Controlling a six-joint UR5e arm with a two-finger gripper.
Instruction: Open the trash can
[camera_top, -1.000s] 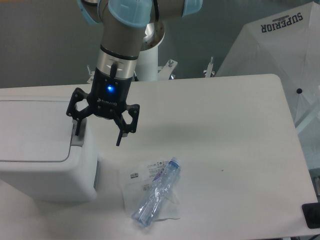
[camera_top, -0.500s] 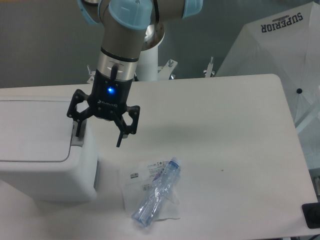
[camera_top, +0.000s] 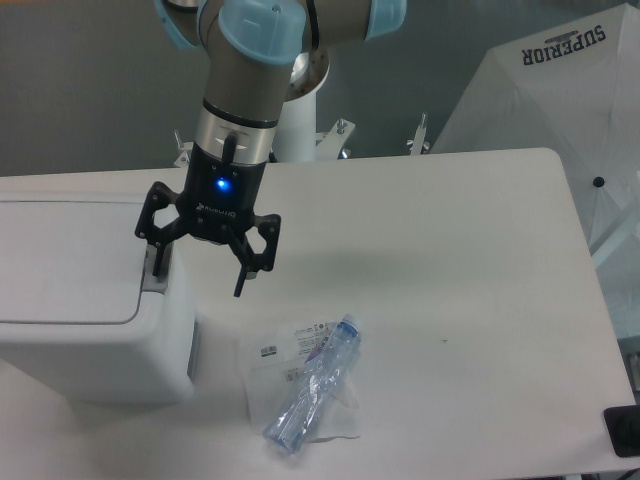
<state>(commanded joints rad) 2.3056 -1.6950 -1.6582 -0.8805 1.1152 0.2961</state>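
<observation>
Tool (camera_top: 199, 272) has sunk slightly since a second ago, spread wide and holding nothing; you have one finger at the grey tab (camera_top: 155, 280) of the trash can (camera_top: 90, 300) (lid still down) at the counter's (camera_top: 450, 260) left.

The trash can (camera_top: 85, 300) stands at the left edge of the surface (camera_top: 450, 260), its lid on top. The gripper (camera_top: 198, 272) hangs over the can's right rim, one finger above the tab (camera_top: 155, 278). A bottle (camera_top: 312, 385) lies on a packet (camera_top: 290, 350), right of the can, near the front.
</observation>
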